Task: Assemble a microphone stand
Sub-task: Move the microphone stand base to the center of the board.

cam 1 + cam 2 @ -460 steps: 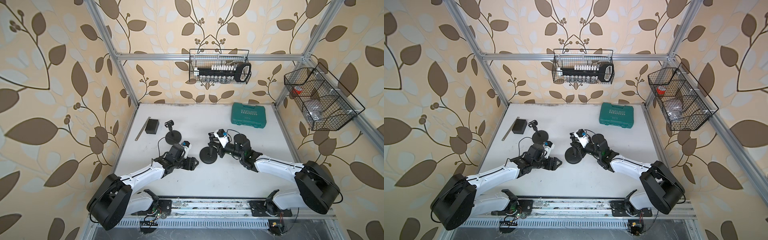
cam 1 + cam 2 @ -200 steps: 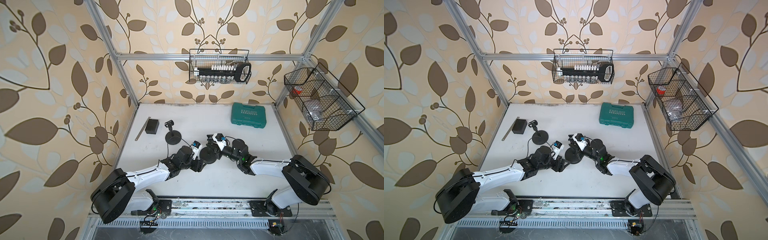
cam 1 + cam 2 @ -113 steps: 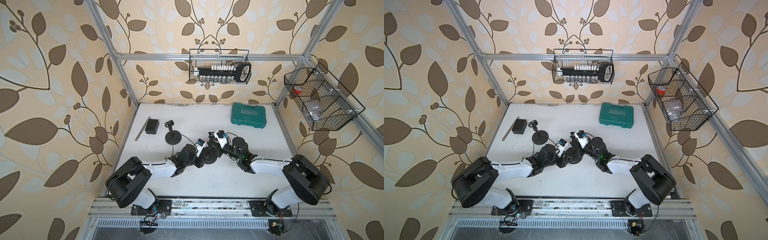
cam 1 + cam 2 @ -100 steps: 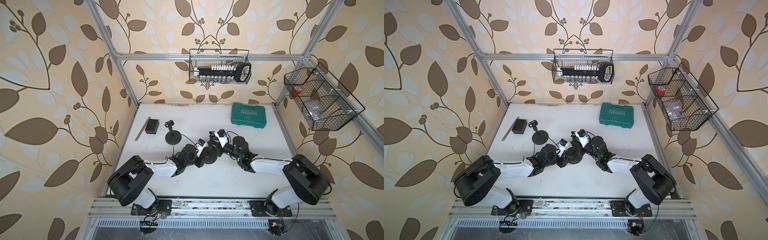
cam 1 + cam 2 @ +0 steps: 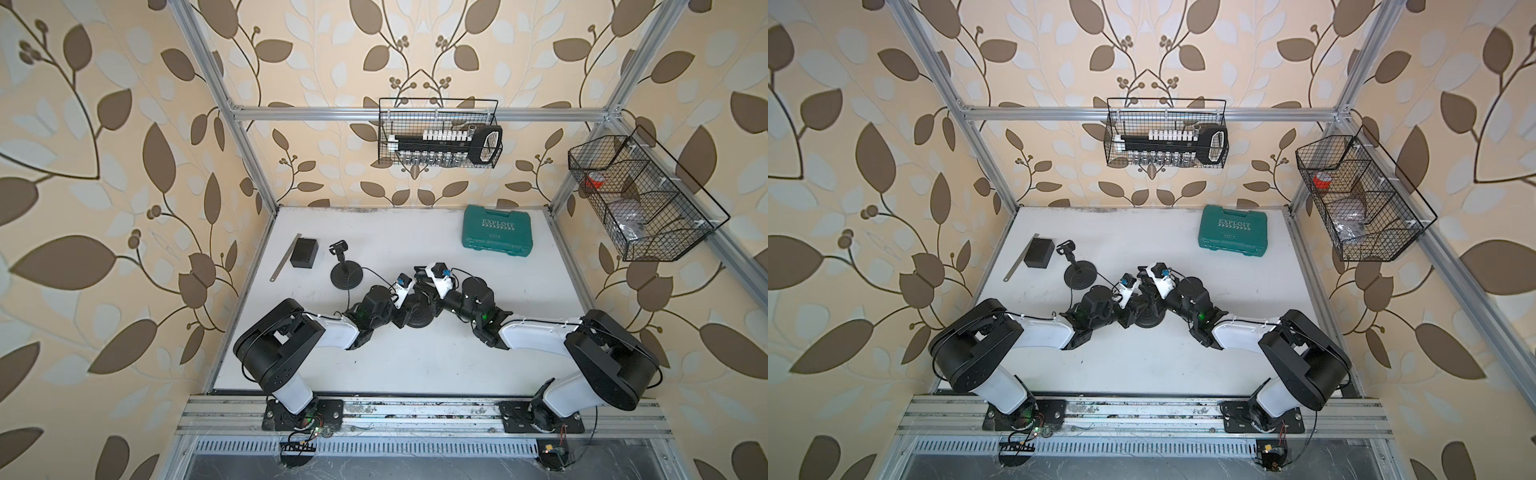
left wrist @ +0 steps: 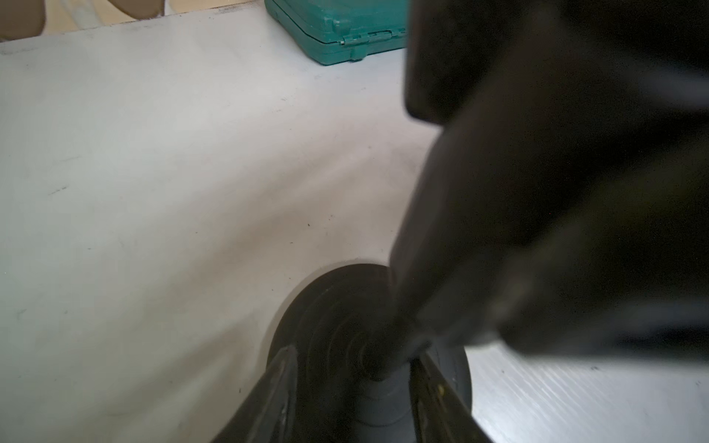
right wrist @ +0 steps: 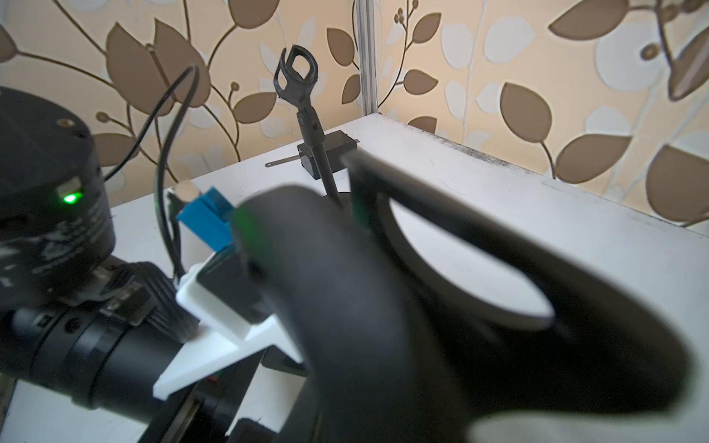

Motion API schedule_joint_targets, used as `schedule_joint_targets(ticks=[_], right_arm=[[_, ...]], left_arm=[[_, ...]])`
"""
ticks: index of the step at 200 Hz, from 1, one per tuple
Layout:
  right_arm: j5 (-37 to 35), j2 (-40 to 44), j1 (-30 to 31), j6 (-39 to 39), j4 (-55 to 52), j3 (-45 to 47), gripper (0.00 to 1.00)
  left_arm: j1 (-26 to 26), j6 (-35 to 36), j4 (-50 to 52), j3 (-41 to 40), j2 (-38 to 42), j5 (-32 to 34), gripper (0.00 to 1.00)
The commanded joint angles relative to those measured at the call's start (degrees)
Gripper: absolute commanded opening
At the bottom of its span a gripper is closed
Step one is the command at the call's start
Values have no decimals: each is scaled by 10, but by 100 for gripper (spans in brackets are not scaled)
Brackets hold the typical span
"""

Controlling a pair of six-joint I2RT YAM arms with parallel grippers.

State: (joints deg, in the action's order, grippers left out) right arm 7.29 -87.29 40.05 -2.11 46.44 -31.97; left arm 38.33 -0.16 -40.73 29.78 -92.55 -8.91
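Note:
A black round base [image 5: 420, 321] lies mid-table, seen in both top views [image 5: 1148, 321]. In the left wrist view a dark pole [image 6: 412, 303] slants down into the hub of the base [image 6: 333, 318]. My right gripper [image 5: 419, 287] is above the base, shut on the pole's clip piece [image 7: 422, 307], which fills the right wrist view as a blurred black loop and hides the jaws. My left gripper [image 6: 355, 387] is low on the base, its fingers [image 6: 278, 391] either side of the hub with a gap on one side.
A second, assembled stand [image 5: 345, 273] with its clip [image 7: 297, 74] stands to the left. A black box [image 5: 304, 252] and metal ruler [image 5: 286, 258] lie beyond it. A green case [image 5: 496, 232] sits back right. Wire baskets [image 5: 438, 133] [image 5: 640, 199] hang on the walls.
My left arm has reached right to the base, and its jaws have narrowed around the hub. My right gripper has stayed over the base with the pole.

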Motion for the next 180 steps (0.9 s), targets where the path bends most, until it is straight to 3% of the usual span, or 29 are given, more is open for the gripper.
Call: schedule_joint_targets(ticks=[1, 33, 66, 132, 180], right_arm=[[-78, -6, 33, 0, -32, 21, 0], [-193, -9, 77, -25, 1, 40, 0], [-263, -18, 109, -55, 24, 57, 0], [-255, -21, 111, -70, 2, 51, 0], [-240, -20, 111, -76, -15, 45, 0]], left_arm=[[-10, -5, -46, 1, -2, -15, 47], [-12, -3, -49, 6, -6, -25, 46], [-13, -1, -57, 7, -15, -29, 46], [-23, -10, -96, -10, -19, -25, 54], [-30, -11, -93, 1, -19, -39, 53]])
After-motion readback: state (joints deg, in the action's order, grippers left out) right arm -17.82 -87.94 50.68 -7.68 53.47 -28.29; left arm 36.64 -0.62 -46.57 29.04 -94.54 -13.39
